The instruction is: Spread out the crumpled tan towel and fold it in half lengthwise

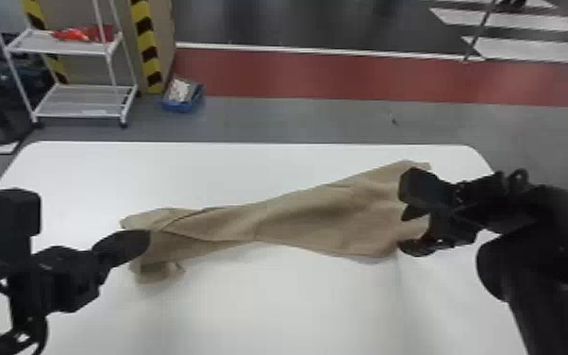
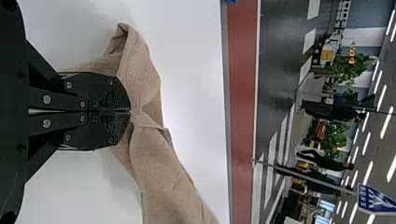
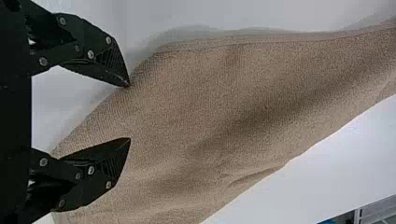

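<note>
1. At the far left, on the floor past the table, is a white rack (image 1: 80, 101) with red stuff (image 1: 78, 34) on its top shelf.
2. On the left side, the left gripper (image 1: 146, 240) has its two black fingers pressed together. They pinch a bunched-up bit of the towel near its left end.
3. A blue box (image 1: 181, 105) sits on the floor, just beside a yellow and black striped post (image 1: 146, 42).
4. The tan towel (image 1: 297, 217) goes across the white table (image 1: 278, 302). It is wrinkly and folded over near the left end, skinny in the middle and wider on the right.
5. On the right, the right gripper (image 1: 403, 231) is at the towel's wide end, with its two fingers spread apart.
</note>
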### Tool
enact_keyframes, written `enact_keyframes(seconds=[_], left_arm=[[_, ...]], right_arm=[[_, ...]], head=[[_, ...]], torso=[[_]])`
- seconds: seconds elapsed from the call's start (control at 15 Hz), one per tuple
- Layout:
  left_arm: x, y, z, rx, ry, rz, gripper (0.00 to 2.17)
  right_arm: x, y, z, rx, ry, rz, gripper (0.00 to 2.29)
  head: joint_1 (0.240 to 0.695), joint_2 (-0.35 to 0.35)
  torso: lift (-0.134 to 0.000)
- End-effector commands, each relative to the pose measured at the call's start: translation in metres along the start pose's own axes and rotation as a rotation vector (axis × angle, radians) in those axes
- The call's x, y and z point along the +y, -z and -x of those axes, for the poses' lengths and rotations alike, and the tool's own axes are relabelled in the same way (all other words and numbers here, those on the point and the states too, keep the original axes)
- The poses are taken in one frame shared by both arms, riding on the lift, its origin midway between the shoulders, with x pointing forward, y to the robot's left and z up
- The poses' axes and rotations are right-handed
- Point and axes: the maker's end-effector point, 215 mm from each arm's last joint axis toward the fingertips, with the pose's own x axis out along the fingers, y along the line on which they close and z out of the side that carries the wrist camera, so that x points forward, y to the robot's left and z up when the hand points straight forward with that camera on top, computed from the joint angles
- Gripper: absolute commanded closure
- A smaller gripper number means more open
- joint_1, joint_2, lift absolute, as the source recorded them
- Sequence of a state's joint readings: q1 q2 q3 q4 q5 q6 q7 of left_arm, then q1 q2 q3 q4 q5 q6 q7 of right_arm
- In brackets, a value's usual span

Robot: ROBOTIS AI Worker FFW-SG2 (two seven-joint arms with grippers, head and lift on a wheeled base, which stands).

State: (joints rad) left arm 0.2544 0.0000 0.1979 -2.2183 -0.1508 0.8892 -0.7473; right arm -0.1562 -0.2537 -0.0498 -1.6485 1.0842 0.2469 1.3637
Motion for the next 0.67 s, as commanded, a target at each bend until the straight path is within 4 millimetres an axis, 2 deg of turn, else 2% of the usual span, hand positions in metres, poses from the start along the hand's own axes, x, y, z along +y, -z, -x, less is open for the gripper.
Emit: enact_keyframes(seconds=[0.0, 0.07, 0.27, 0.33, 0.4, 0.47, 0.53, 0.6], left_arm=[[-0.001, 0.000, 0.000, -0.001, 0.001, 0.003, 1.25], [0.000, 0.000, 0.000, -0.001, 0.001, 0.003, 1.25], [0.001, -0.001, 0.001, -0.004, -0.001, 0.002, 1.25], [0.001, -0.001, 0.001, -0.004, -0.001, 0.002, 1.25], [0.001, 0.000, 0.000, -0.002, 0.000, 0.003, 1.25], [0.001, 0.000, 0.000, -0.003, -0.002, 0.001, 1.25], [0.001, -0.001, 0.000, -0.006, 0.000, -0.001, 1.25], [0.002, -0.001, 0.001, -0.008, -0.002, -0.002, 1.25]], right_arm=[[0.001, 0.000, -0.003, 0.005, -0.009, -0.011, 0.74], [-0.002, -0.002, -0.003, 0.000, -0.008, -0.017, 0.99], [0.002, 0.001, -0.008, 0.020, -0.018, -0.016, 1.02], [0.003, 0.001, -0.009, 0.019, -0.022, -0.021, 1.19], [0.002, -0.002, -0.008, 0.000, -0.023, -0.029, 1.59], [0.001, -0.001, -0.006, -0.025, -0.023, -0.068, 1.69], [-0.007, 0.001, 0.002, -0.059, -0.008, -0.139, 1.69], [-0.025, 0.000, 0.022, -0.129, 0.030, -0.236, 1.69]], head=[[0.695, -0.107], [0.695, -0.108], [0.695, -0.105], [0.695, -0.104], [0.695, -0.104], [0.695, -0.104], [0.695, -0.103], [0.695, -0.102]], torso=[[-0.125], [-0.125], [-0.125], [-0.125], [-0.125], [-0.125], [-0.125], [-0.125]])
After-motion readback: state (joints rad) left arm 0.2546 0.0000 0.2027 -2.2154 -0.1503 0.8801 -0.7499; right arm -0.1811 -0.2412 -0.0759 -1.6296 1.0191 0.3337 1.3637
